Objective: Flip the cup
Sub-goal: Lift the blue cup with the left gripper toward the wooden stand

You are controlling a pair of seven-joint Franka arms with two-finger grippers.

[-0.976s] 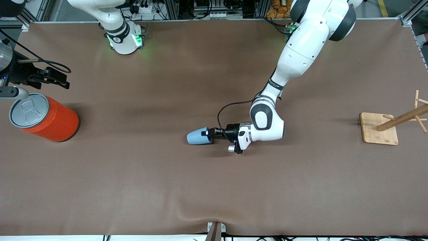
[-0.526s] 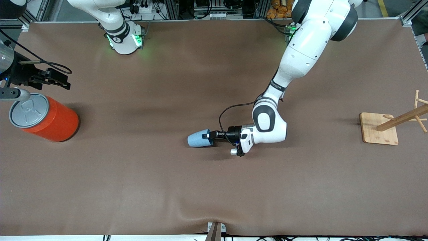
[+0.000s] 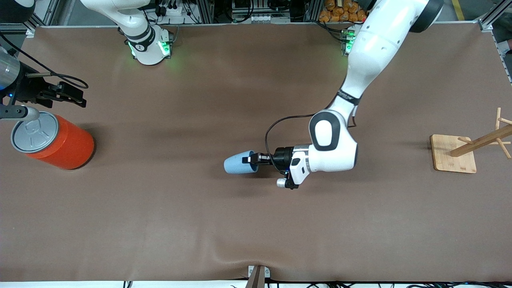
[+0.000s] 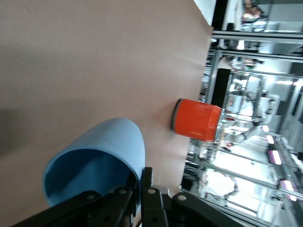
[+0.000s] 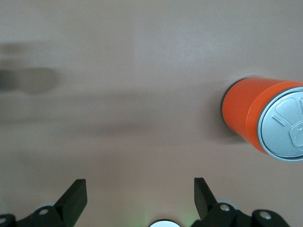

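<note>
The light-blue cup (image 3: 239, 163) is held on its side in the air above the middle of the table, its rim turned toward the left arm's end. My left gripper (image 3: 252, 159) is shut on the cup's rim, one finger inside and one outside. In the left wrist view the cup (image 4: 94, 158) shows its open mouth just ahead of the left gripper (image 4: 140, 189). My right gripper (image 3: 78, 99) waits open at the right arm's end of the table, over bare mat beside the orange can. In the right wrist view the right gripper (image 5: 139, 194) has nothing between its fingers.
A large orange can (image 3: 54, 140) with a grey lid stands at the right arm's end, also seen as the orange can (image 4: 196, 119) and the orange can (image 5: 246, 113). A wooden rack (image 3: 454, 154) on a square base stands at the left arm's end.
The left arm's wrist and forearm have swung toward the left arm's end while the cup was lifted higher, its rim tipping up slightly. The right gripper has barely shifted.
</note>
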